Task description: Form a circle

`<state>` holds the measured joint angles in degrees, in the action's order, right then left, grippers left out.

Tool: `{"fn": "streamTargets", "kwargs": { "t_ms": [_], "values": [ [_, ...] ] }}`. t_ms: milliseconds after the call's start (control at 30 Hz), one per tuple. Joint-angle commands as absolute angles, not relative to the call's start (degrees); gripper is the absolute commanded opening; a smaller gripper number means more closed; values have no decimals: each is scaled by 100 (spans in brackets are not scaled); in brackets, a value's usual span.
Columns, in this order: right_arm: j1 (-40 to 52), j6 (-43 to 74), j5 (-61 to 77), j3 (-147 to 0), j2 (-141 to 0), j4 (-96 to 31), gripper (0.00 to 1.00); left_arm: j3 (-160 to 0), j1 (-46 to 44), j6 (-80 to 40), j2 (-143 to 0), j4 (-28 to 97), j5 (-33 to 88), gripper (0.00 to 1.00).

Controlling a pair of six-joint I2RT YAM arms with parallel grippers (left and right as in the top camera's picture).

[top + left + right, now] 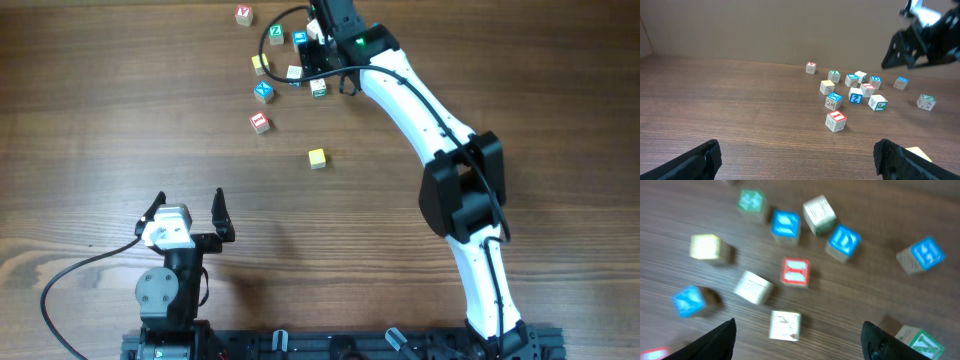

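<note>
Clearly, right end effector (799,330) spread wide, empty

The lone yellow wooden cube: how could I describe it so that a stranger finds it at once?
On the wooden table, the white right arm reaches to a cluster of small letter cubes. The yellow wooden cube lies nearer the robot's base. Unlike the others, it stands alone.
</note>
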<state>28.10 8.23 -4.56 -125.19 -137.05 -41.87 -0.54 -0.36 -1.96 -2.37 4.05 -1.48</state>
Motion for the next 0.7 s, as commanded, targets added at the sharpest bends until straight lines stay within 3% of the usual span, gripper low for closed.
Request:
{"fn": "streamTargets", "kwargs": {
  "t_ms": [0, 200, 467, 667],
  "values": [
    [2862, 709, -134, -12512, -14118, -4117, 80, -34, -10, -104, -237, 410, -158, 100],
    [2862, 462, 366, -12512, -14462, -4062, 81, -32, -10, -104, -237, 410, -158, 100],
    [2862, 471, 237, -12512, -14494, -4077, 55, -34, -10, -104, -237, 410, -158, 100],
    [2869, 471, 237, -12512, -14497, -4003, 53, -32, -10, -104, -237, 410, -158, 100]
  ]
}}
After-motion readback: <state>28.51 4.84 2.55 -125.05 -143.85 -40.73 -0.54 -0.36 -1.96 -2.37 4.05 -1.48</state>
